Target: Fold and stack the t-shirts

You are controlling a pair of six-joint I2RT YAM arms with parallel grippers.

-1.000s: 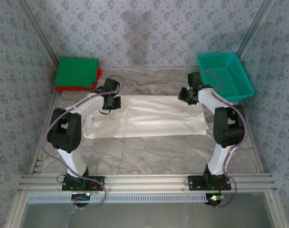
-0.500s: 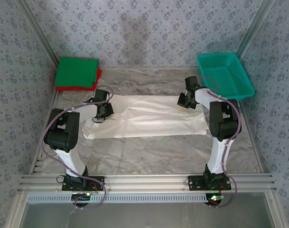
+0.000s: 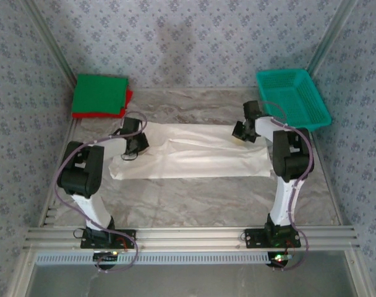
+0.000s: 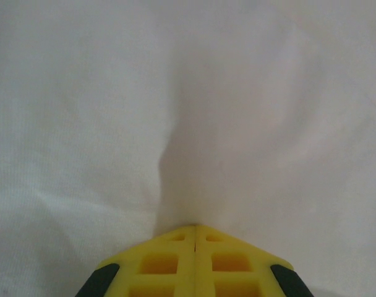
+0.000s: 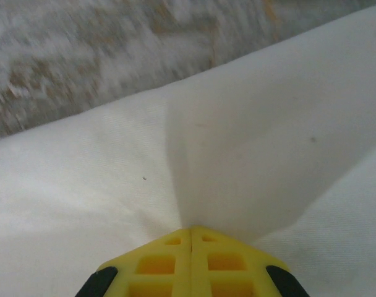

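A large off-white t-shirt (image 3: pixel 194 154) lies as a long wrinkled band across the middle of the table. My left gripper (image 3: pixel 133 148) is down on its left end. In the left wrist view the yellow jaws (image 4: pixel 195 226) are shut, with a pinched ridge of the white cloth (image 4: pixel 194 142) rising from their tips. My right gripper (image 3: pixel 244 131) is on the shirt's far right corner, also shut (image 5: pixel 191 229) on a raised fold of the cloth (image 5: pixel 250 167). A green folded t-shirt (image 3: pixel 100 93) lies on a red one (image 3: pixel 89 114) at the back left.
A teal mesh basket (image 3: pixel 293 98) stands at the back right, close behind the right arm. Patterned walls enclose the table on three sides. The marbled table top (image 3: pixel 194 201) lies bare between the shirt and the arm bases.
The right gripper came down onto the shirt's far right corner and shut on it. The left gripper moved nearer and left along the shirt's left end, staying shut.
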